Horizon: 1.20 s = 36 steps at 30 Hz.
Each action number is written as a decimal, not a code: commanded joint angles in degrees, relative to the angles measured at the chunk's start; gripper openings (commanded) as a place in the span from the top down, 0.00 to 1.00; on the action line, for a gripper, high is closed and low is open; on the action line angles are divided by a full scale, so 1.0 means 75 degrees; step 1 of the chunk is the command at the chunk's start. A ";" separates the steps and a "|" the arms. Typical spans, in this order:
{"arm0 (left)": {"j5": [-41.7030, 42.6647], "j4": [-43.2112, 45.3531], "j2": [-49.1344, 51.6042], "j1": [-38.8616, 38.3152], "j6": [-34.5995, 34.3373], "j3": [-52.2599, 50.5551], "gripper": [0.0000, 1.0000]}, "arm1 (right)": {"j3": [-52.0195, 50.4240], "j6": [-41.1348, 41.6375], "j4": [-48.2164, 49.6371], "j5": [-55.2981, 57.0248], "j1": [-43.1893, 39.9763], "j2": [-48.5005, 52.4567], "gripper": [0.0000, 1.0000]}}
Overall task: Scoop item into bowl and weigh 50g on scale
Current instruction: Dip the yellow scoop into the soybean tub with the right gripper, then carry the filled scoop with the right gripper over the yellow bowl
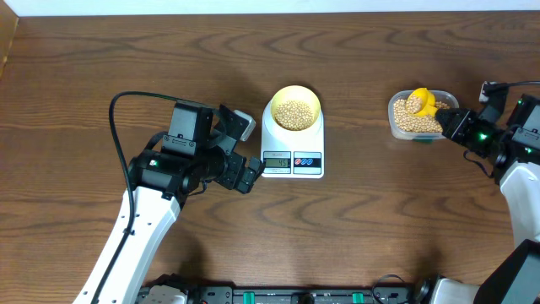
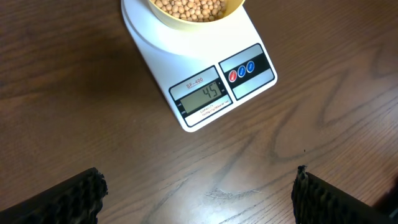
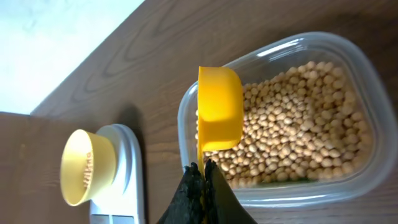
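Round tan beans fill the bowl on the scale toward the far edge, reading 45. The left gripper gapes and the right gripper pinches the scoop.

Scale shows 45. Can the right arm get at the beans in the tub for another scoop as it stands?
Probably yes. The right gripper is shut on the handle of the yellow scoop, which is right over the beans in the open tub; no lid or other object lies between.

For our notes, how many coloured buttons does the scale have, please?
3 on the white digital scale, right of its display: a red button, then two blue buttons.
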 commanded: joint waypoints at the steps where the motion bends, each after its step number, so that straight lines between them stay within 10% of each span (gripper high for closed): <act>1: 0.0114 -0.0023 0.0026 -0.0006 -0.0064 0.0009 0.02 | -0.0003 0.0819 -0.0017 -0.0565 -0.0224 0.0020 0.99; 15: 0.0114 -0.0023 0.0026 -0.0006 -0.0064 0.0009 0.02 | -0.0003 0.2401 0.0157 -0.2521 -0.0219 0.0020 0.99; 36: 0.0114 -0.0026 0.0026 -0.0006 -0.0064 0.0009 0.02 | -0.0003 0.5409 0.3483 -0.0895 0.3538 0.0026 0.99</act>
